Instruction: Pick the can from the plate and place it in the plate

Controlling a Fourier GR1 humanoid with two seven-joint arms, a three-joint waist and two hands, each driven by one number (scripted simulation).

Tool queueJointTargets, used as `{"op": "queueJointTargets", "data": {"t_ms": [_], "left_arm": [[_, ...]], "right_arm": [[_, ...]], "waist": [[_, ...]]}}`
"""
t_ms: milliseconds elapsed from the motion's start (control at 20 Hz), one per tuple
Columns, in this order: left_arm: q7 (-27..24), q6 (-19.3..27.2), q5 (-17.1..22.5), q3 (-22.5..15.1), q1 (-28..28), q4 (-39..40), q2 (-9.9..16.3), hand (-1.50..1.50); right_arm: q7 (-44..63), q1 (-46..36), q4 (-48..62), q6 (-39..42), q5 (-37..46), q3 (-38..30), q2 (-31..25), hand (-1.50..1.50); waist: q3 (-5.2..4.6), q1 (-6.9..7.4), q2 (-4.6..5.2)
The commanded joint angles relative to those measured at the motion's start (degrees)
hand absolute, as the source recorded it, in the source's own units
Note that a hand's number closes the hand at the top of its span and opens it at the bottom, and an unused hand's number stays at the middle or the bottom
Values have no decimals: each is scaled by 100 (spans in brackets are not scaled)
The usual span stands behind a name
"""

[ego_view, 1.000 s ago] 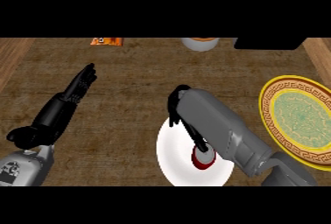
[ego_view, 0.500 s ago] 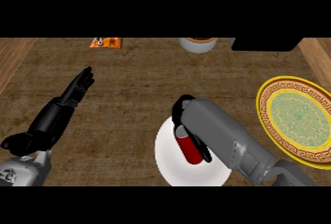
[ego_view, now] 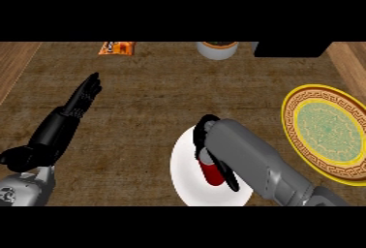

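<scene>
Starting from the left side, we see our left hand [ego_view: 80, 99] lying over the wooden counter [ego_view: 157, 92], its fingers straight and pointing away from us, with nothing in them; it is resting. Along the far edge of the counter there is an orange packet [ego_view: 117, 47], then a pale cup [ego_view: 217, 50], and beside it a dark block [ego_view: 292, 48].

Moving toward the middle, we come to the white plate [ego_view: 187, 179], and the can [ego_view: 212, 173] is there, still over this plate. It looks like a small red cylinder with a lighter upper part, and only a part of it shows beside our forearm. Our right hand [ego_view: 205, 130] is at the can's upper end, with dark fingers curled down along its side, so we judge that the hand has closed around the can. Whether the can is already lifted from the plate, we cannot tell.

We think the can is stiff and light, with a smooth wall that may slip, so the best place to hold it is around the middle of its body, thumb on one side and fingers on the other. It should not break easily, but it can roll if it is put down on its side.

At the right lies the plate with the yellow patterned rim [ego_view: 295, 127] and green centre, well apart from the white one; we take it as the target.
</scene>
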Motion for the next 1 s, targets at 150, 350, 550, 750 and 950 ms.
{"op": "queueJointTargets", "data": {"t_ms": [150,350,550,750,950], "left_arm": [[63,-158,71,120,-133,97,-21,0],[-196,-338,60,213,-202,341,-22,0],[-229,-352,-185,214,-23,222,-92,0],[23,-112,-32,329,174,187,-71,0],[59,-51,-32,477,312,270,17,0]], "right_arm": [[-561,709,-927,487,142,350,-223,150],[-825,809,-1253,306,408,383,-474,150],[-510,913,-1445,-56,730,79,-310,150],[619,990,-2507,-3004,1798,-187,-450,150],[1110,885,-3343,-4388,2616,-454,-694,150]], "waist": [[26,0,163],[24,25,185],[21,18,157],[42,-437,-109],[63,-761,-301]]}}
